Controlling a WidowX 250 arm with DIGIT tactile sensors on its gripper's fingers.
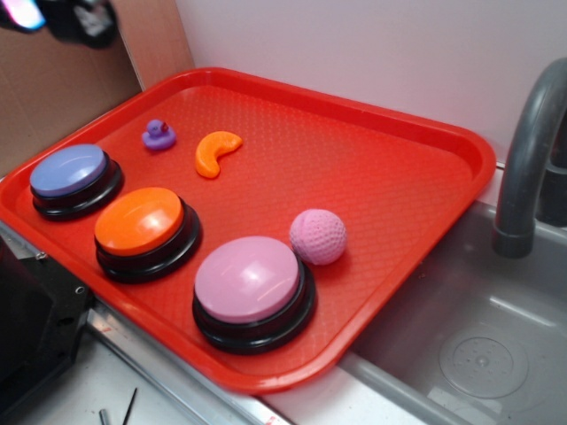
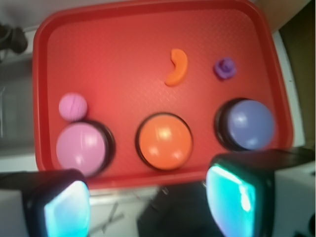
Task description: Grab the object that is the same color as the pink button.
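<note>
In the exterior view we see the blue-purple button at the left of the red tray, then the orange button, the pink button and the pink ball just beside its right rim. The gripper is blurred and cut off at top left. In the wrist view the fingers stand apart, grasping nothing.

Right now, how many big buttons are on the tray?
3, in a row along the tray's near edge: blue button, orange button, pink button by the ball.
</note>
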